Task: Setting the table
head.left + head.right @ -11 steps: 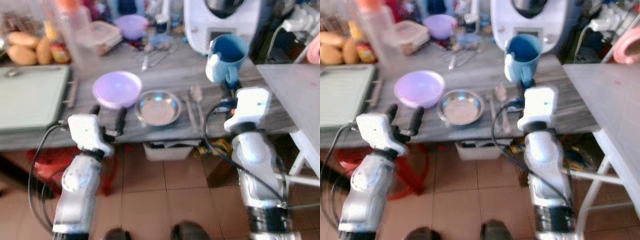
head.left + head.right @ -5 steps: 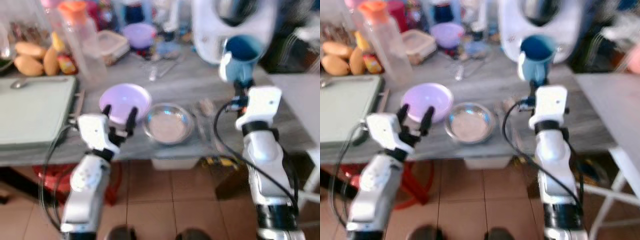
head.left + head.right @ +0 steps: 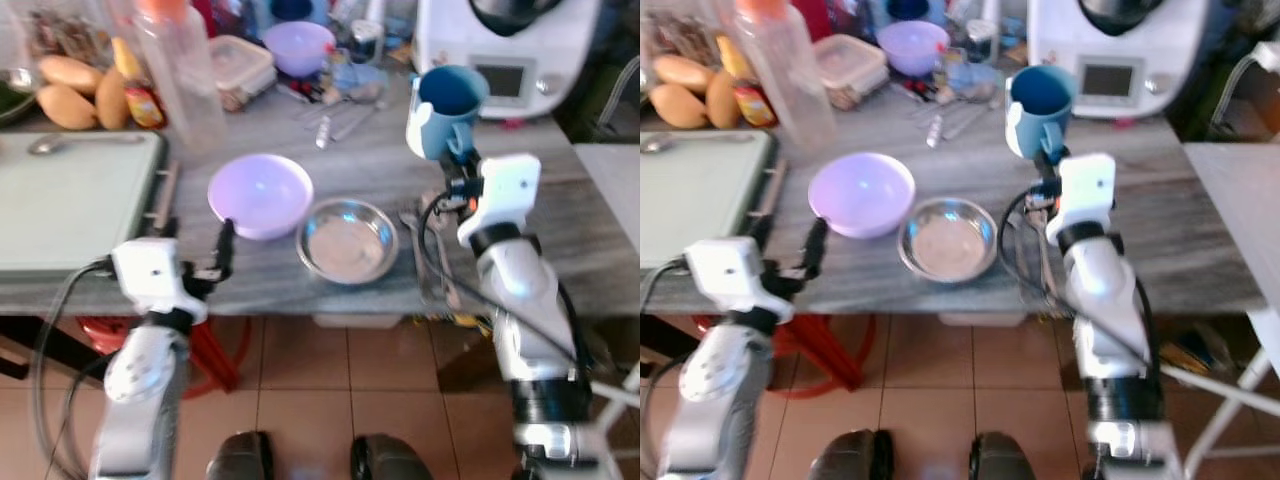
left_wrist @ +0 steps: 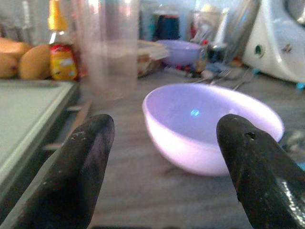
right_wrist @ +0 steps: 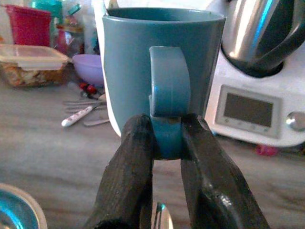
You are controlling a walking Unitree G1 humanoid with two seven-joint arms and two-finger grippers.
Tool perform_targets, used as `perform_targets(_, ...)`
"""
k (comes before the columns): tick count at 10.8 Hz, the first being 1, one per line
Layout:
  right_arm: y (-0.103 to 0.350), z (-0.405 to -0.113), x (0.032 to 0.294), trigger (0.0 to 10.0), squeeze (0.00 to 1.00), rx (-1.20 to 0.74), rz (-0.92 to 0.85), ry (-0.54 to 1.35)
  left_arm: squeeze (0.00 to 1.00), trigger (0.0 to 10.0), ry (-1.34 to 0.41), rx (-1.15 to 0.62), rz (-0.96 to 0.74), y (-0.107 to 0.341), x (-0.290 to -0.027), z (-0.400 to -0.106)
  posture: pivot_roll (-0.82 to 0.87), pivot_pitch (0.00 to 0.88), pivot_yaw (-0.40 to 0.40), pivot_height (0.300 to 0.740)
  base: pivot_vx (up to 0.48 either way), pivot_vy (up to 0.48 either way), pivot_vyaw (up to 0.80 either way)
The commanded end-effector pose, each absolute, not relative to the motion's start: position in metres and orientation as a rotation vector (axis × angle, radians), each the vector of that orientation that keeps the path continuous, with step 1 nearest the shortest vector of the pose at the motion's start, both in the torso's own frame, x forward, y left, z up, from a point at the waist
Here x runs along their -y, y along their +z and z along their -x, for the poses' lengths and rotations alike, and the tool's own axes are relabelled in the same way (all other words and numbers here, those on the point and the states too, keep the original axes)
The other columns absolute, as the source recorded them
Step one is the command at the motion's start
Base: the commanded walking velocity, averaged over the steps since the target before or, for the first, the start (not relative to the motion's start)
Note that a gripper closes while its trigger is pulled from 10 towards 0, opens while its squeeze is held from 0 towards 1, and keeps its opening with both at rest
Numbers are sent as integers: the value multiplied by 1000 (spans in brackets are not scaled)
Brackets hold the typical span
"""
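Carrying the blue mug (image 3: 447, 110) above the grey desk (image 3: 590, 225), right claw (image 5: 167, 143) pinching it by the handle, just beyond the cutlery (image 3: 425, 240) and in front of the white kitchen machine (image 3: 515, 50). Aiming the left claw (image 4: 164, 157), fingers spread wide, at the lilac bowl (image 3: 260, 193) sitting on the desk beside the steel bowl (image 3: 348, 238). Probably needing next a level descent of the mug onto a bare patch near the bowls, avoiding the cutlery.

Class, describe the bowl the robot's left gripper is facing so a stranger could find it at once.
On the grey table, near the front edge, two bowls sit side by side. It is the lilac bowl, between the green tray and the steel bowl; a smaller purple bowl sits far back.
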State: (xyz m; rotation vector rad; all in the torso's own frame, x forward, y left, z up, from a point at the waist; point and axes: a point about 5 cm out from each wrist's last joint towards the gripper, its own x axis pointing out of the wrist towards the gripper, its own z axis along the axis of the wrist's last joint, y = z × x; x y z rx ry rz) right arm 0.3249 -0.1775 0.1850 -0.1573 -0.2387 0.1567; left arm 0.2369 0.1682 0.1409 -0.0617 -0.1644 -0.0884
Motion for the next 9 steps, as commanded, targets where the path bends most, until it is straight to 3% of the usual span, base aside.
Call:
perform_targets(1, 186, -328, 179, 10000, 0, 245, 142, 181, 0, 10000, -63, 144, 45, 140, -175, -232, -1, 220, -1, 740, 0, 0, 0)
perform_targets(6, 181, -336, 175, 10000, 0, 238, 101, 389, 0, 10000, -60, 81, -3, 136, -184, -217, 39, 262, 36, 740, 0, 0, 0)
perform_targets(9, 177, -339, 172, 10000, 0, 215, 78, 419, 0, 10000, -69, 71, -3, 138, -184, -214, 53, 275, 33, 740, 0, 0, 0)
